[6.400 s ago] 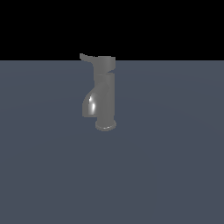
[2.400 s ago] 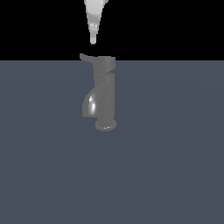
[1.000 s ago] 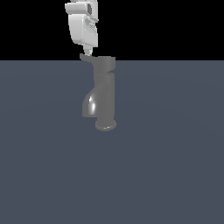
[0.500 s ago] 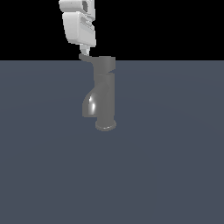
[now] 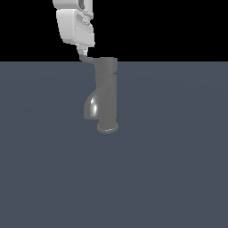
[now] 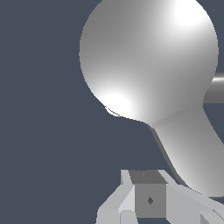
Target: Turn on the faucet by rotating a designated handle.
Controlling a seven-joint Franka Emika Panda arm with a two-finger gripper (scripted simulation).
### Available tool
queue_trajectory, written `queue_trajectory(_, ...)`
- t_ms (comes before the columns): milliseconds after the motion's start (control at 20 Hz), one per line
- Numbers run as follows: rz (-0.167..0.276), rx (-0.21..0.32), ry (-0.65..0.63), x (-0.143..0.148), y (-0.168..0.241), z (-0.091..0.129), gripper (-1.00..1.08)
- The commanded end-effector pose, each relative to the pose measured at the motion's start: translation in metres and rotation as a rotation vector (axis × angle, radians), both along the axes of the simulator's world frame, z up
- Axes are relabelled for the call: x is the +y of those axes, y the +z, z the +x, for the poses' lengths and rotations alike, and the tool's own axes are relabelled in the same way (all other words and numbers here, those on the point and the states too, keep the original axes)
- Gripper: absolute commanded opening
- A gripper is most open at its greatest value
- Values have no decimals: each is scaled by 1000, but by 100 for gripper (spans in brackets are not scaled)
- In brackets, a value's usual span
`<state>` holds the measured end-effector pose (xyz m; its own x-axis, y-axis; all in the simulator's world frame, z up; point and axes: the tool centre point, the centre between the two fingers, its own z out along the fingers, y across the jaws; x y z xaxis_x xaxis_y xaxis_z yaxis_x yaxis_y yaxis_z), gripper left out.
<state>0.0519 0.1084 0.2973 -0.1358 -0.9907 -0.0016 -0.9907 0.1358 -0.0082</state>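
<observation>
Our gripper hangs at the upturned tip of the handle, which juts from the faucet cap toward the exterior view's left. We cannot tell whether the fingers are parted. We judge a sideways push this near the tip could slip off.

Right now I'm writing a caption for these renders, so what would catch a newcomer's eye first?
The grey faucet stands alone and upright on a dark blue-grey floor, with a bright glint on its short curved spout. Above it, the white arm's claw hangs at the tip of the thin handle, which sticks out of the faucet's cap toward the exterior view's left. Whether the claw is open cannot be told.
</observation>
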Motion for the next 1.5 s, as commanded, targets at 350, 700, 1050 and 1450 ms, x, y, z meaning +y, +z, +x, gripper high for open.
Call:
queue_trajectory(350, -3, 2, 5, 1, 0, -18, -100)
queue_trajectory(700, -2, 4, 5, -5, 0, -35, -100)
queue_trajectory(1050, -1, 6, 5, -11, 0, -52, -100)
queue_trajectory(1450, -1, 8, 5, -18, 0, -71, -100)
